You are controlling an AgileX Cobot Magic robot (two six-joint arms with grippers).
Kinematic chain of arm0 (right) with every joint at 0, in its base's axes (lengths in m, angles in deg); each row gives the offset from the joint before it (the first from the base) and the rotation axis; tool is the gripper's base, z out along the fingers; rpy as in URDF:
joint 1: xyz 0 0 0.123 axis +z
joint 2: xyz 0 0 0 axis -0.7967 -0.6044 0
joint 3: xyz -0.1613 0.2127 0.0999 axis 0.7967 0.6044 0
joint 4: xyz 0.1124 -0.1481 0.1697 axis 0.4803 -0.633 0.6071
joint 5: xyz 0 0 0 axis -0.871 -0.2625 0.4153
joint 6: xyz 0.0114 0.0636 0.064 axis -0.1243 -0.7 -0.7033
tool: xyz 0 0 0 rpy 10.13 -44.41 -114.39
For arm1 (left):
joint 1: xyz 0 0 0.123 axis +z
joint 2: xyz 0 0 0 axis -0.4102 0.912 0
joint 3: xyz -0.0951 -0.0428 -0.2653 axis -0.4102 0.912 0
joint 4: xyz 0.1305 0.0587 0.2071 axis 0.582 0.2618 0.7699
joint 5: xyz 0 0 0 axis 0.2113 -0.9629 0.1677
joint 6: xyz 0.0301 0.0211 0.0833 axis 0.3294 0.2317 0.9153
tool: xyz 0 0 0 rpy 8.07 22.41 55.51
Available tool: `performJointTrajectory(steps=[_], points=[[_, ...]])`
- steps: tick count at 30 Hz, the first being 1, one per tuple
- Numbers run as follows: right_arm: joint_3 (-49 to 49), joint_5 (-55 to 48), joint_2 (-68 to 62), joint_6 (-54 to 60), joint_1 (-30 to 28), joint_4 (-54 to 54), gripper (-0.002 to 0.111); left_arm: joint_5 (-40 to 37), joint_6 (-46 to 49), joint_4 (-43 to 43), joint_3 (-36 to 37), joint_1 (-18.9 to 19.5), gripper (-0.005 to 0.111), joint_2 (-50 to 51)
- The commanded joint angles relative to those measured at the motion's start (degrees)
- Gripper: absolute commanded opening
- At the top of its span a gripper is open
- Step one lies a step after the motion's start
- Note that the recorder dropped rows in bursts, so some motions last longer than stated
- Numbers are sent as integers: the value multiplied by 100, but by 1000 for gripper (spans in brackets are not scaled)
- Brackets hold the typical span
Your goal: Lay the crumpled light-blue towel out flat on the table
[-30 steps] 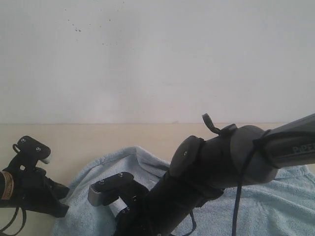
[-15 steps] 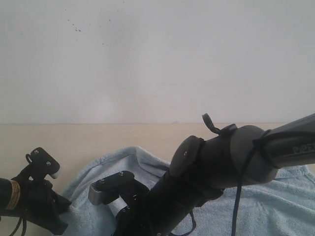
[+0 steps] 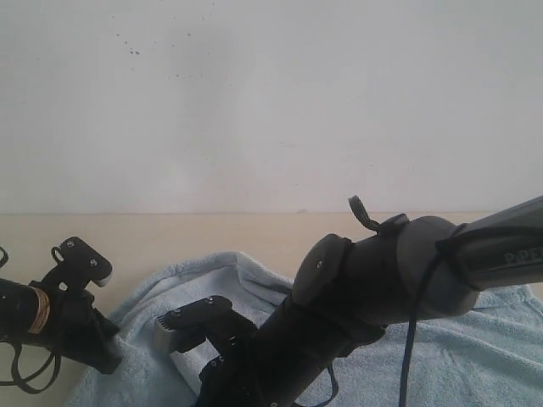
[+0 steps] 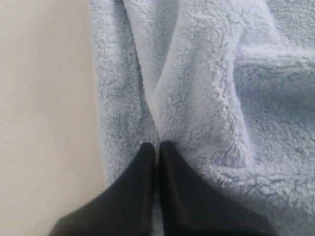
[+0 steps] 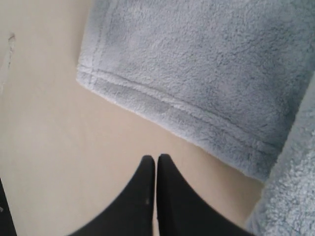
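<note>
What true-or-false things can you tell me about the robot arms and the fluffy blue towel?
1. The towel is pale blue and fluffy. True.
2. The right gripper is holding the towel. False: it is shut on nothing, over the bare table, beside the towel's hemmed corner.
3. The left gripper meets the towel at a raised fold. True.
4. The towel lies perfectly flat. False: it has folds and bumps.
</note>
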Motion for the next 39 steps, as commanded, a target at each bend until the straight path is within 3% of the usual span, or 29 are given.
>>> performJointTrajectory(steps=[1, 9, 13, 22, 35, 39], points=[[-31, -35, 8, 14, -2, 3, 1, -349, -4, -70, -278, 35, 4, 289], [-31, -72, 8, 77, -2, 48, 1, -210, -119, -70, -376, 35, 4, 374], [-102, -613, 8, 378, -2, 487, 1, -279, 11, -70, -472, 90, 4, 406], [-426, -1345, 8, 390, 58, 627, 1, -310, 121, -49, -1167, 697, 4, 654], [-426, -1541, 8, 324, 58, 626, 1, -259, 121, 109, -2362, 700, 4, 993], [-426, -1461, 8, 238, 58, 638, 1, -594, -24, 126, -2499, 700, 4, 971]])
